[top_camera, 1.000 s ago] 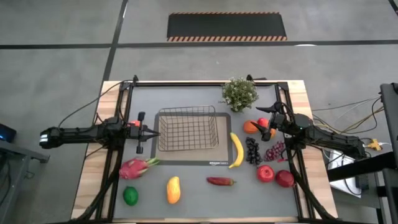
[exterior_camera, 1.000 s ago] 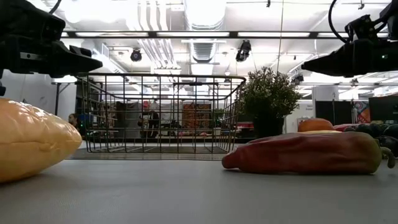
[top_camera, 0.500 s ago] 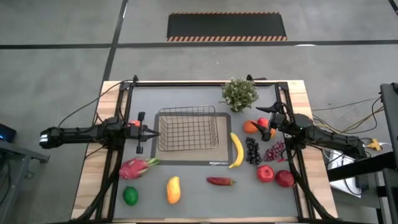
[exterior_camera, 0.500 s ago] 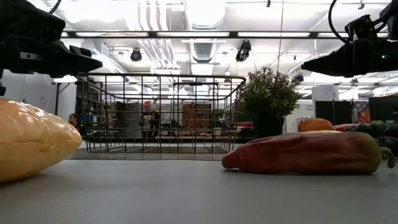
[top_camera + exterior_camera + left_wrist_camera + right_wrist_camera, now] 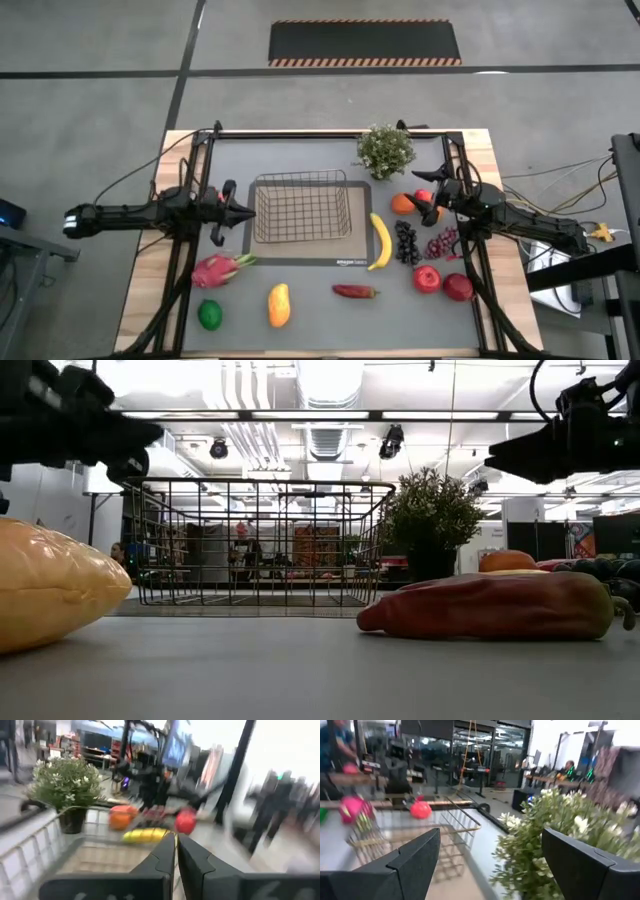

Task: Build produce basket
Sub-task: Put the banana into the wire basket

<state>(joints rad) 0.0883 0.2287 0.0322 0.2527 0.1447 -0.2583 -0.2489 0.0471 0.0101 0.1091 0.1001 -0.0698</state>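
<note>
The wire basket (image 5: pixel 302 207) rests by its bottom on the dark mat, mid-table. My left gripper (image 5: pixel 248 213) hovers just off the basket's left side with its fingers shut (image 5: pixel 176 844) and touches nothing. My right gripper (image 5: pixel 424 198) is open (image 5: pixel 492 847) in the air over the orange (image 5: pixel 403 205), next to the potted plant (image 5: pixel 386 150). On the table lie the banana (image 5: pixel 380 240), dark grapes (image 5: pixel 405 242), two red apples (image 5: pixel 427 279), red pepper (image 5: pixel 355 292), mango (image 5: pixel 279 305), lime (image 5: pixel 210 315) and dragon fruit (image 5: pixel 217 269).
The potted plant stands at the far edge, right of the basket. A black frame rail (image 5: pixel 300 133) runs round the table. The fruit lies in a row along the near side and in a cluster at the right. In the low view the mango (image 5: pixel 50 585) and the pepper (image 5: pixel 490 605) lie in front.
My left gripper has turned about its wrist and shows blurred in the low view; it stays beside the basket's left side. My right gripper has risen slightly. No fruit has moved, nor has the basket.
</note>
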